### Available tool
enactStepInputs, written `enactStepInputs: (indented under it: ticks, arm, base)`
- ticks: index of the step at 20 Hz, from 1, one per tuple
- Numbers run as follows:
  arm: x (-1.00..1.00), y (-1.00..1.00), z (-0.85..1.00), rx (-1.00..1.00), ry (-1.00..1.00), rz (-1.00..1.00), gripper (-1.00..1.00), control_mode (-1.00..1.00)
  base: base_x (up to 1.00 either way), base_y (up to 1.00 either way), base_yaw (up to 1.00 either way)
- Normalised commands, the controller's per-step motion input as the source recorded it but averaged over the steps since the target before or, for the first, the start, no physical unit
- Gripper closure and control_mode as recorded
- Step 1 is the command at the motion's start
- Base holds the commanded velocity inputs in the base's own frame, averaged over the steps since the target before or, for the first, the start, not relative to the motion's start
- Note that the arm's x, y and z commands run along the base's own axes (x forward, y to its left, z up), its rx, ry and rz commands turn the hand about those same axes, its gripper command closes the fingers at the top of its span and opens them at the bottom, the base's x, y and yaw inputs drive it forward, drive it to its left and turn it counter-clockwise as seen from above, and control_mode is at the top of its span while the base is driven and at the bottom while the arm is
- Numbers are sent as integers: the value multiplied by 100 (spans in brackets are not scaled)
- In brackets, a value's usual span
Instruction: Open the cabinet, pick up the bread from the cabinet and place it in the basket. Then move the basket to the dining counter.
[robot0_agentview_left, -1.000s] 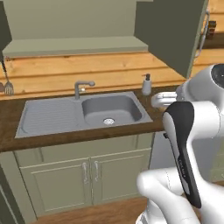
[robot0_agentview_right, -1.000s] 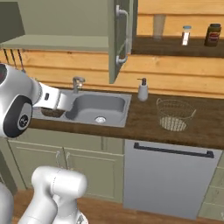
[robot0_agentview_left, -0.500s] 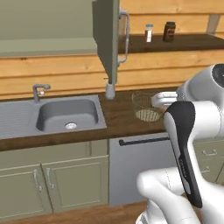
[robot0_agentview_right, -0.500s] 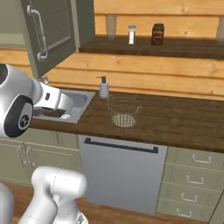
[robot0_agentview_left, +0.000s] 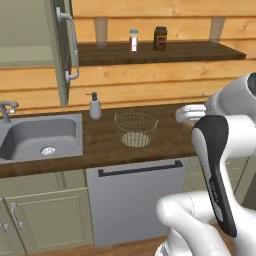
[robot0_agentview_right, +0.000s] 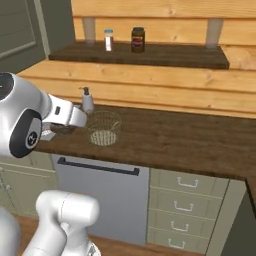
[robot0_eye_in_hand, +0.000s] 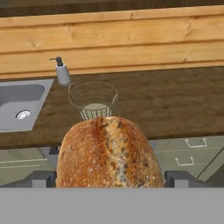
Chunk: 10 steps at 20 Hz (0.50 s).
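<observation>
In the hand view a brown crusty bread (robot0_eye_in_hand: 109, 153) loaf sits between the two dark fingertips (robot0_eye_in_hand: 41, 178) of my gripper (robot0_eye_in_hand: 111, 179), which is shut on it. The round wire basket (robot0_eye_in_hand: 93, 100) stands on the dark worktop beyond the bread, some way off. It also shows in the left base view as the basket (robot0_agentview_left: 136, 129) left of my white hand (robot0_agentview_left: 192, 113), and in the right base view as the basket (robot0_agentview_right: 104, 127). The olive cabinet door (robot0_agentview_left: 62, 50) hangs open at upper left. The dining counter is out of view.
A soap dispenser (robot0_agentview_left: 95, 106) stands left of the basket, beside the grey sink (robot0_agentview_left: 40, 137). A wooden shelf (robot0_agentview_left: 165, 51) above holds a shaker (robot0_agentview_left: 133, 40) and a dark jar (robot0_agentview_left: 160, 38). A dishwasher front (robot0_agentview_left: 135, 200) and drawers (robot0_agentview_right: 185, 210) lie below the worktop.
The base has driven to the right, so the whole scene slid left: the sink went to the left edge and the basket came toward the middle. The gripper keeps the bread.
</observation>
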Motion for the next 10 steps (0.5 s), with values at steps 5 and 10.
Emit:
enactStepInputs:
  ticks: [5,10]
  arm:
    - [0,0,0,0,0,0,100,100]
    - [0,0,0,0,0,0,100,100]
  base:
    - [63,25,-1]
    - [71,5,0]
